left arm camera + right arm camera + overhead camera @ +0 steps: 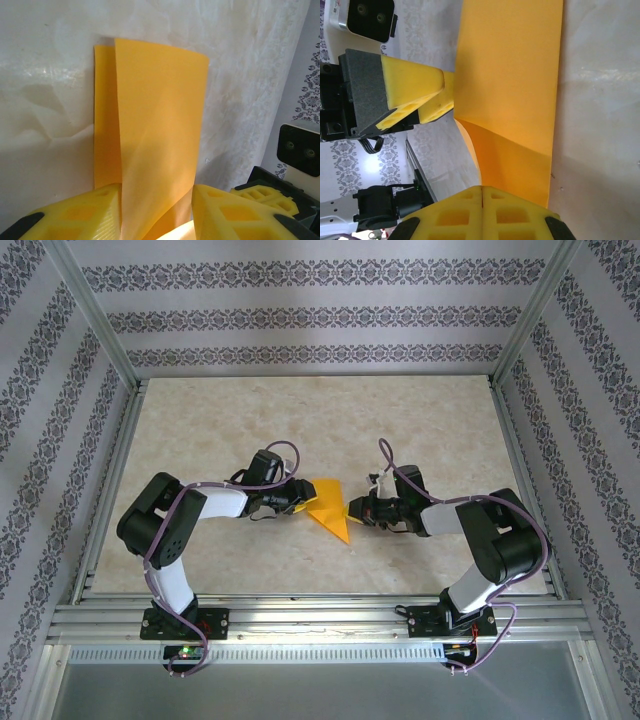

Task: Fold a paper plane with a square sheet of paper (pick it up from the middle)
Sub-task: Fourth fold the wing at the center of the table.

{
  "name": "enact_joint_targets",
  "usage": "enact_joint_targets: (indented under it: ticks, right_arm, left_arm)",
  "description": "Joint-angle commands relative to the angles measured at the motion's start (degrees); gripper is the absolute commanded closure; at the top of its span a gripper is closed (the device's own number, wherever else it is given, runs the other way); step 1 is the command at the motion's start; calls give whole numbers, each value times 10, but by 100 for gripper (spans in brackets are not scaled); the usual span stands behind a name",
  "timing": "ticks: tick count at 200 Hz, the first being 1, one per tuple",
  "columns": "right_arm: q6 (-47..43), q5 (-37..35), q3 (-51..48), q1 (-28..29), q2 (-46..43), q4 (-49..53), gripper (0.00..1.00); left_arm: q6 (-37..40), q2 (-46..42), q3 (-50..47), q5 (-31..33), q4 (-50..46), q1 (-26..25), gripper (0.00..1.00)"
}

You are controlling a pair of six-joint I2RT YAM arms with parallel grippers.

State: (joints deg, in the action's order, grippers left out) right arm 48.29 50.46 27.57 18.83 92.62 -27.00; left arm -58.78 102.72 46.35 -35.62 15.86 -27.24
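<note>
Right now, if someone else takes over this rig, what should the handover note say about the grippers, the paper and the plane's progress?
Left gripper: open, fingers either side of a raised flap of the sheet of paper.
Right gripper: shut, apparently pinching the sheet's edge.
Sheet: middle of the table, between both grippers, partly lifted.
Done: some folds in; outline pointed toward the near edge.
To do: remaining folds; no finished dart yet.

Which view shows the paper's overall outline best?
Top external: the whole paper sits in frame as a pointed orange shape, so nearly all its outline reads at once. Left wrist sees a raised flap close up, its near end cut off. Right wrist sees a folded section, cropped at the frame's top.
</note>
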Motion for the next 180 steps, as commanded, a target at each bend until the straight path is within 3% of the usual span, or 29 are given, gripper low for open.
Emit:
enact_joint_targets:
  ticks: [1, 124, 157, 180]
  right_arm:
    - [3, 17, -8, -5, 10, -25, 96]
    - [-12, 2, -5, -12, 3, 5, 91]
    - [-14, -10, -1, -13, -5, 22, 78]
    - [-24, -37, 3, -13, -38, 57, 75]
  left_arm:
    - [2, 15, 16, -8, 6, 8, 64]
    - [16, 21, 24, 5, -2, 14, 92]
    - [19, 12, 23, 9, -5, 14, 100]
    - [8, -14, 8, 34, -5, 14, 100]
